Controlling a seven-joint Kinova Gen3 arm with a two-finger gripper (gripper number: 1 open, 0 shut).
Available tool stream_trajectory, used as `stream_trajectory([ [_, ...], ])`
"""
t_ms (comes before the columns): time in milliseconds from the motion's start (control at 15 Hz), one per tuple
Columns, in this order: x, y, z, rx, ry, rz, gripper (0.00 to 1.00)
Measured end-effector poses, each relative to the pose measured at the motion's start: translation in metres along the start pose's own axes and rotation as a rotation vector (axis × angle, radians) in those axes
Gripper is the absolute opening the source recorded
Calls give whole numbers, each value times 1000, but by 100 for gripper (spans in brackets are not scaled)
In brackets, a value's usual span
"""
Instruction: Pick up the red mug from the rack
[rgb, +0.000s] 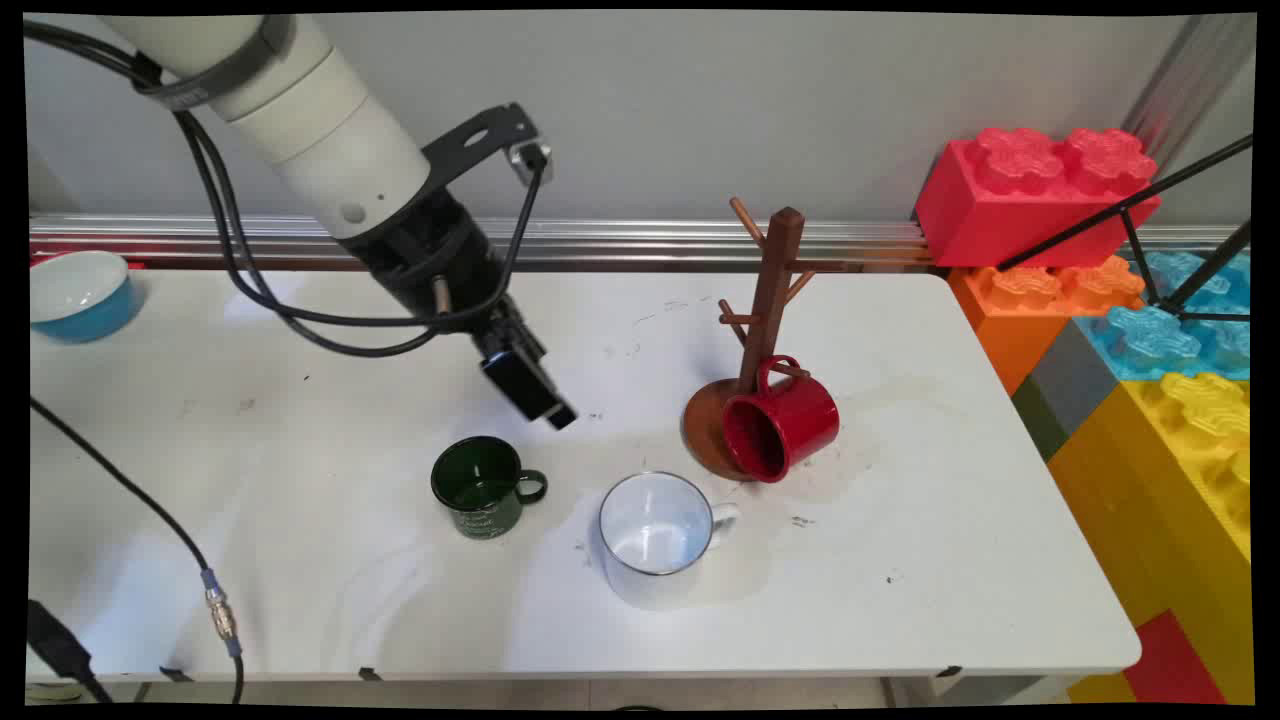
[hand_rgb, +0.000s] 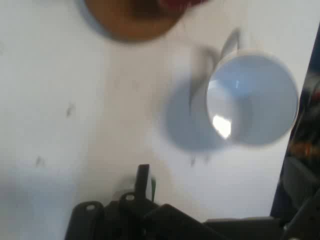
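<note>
A: We locate the gripper (rgb: 545, 405) above the table (rgb: 300, 560), tilted down and to the right. It holds nothing. Nearest item: the green mug (rgb: 482, 487), just below and left of it, upright, handle to the right.

B: Jaw state?

A: Fully open. In the main view the hand shows as one dark block. In the hand view the linkage and both fingers show, wide apart, blurred.

B: Other items near it?

A: The white mug (rgb: 657, 530) stands upright right of the green one, apart from it, handle toward the rack (rgb: 768, 330). The red mug (rgb: 782, 420) hangs by its handle on a low peg, mouth facing the camera, its body down near the round base. A blue bowl (rgb: 75, 293) sits at the far left, well apart.

B: Hazards from here?

A: We judge three. A low sweep could clip a mug rim and tip or slide it, since both mugs stand free. A knock to the rack could shake the red mug off its peg. The hanging cables (rgb: 300, 320) could drag across the green mug if the arm drops
</note>
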Motion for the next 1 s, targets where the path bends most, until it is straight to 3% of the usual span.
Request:
stream_trajectory([
  [400, 4, 10, 20, -18, 160, -67, 100],
  [1000, 8, 33, 78, -50, 330, -221, 100],
])
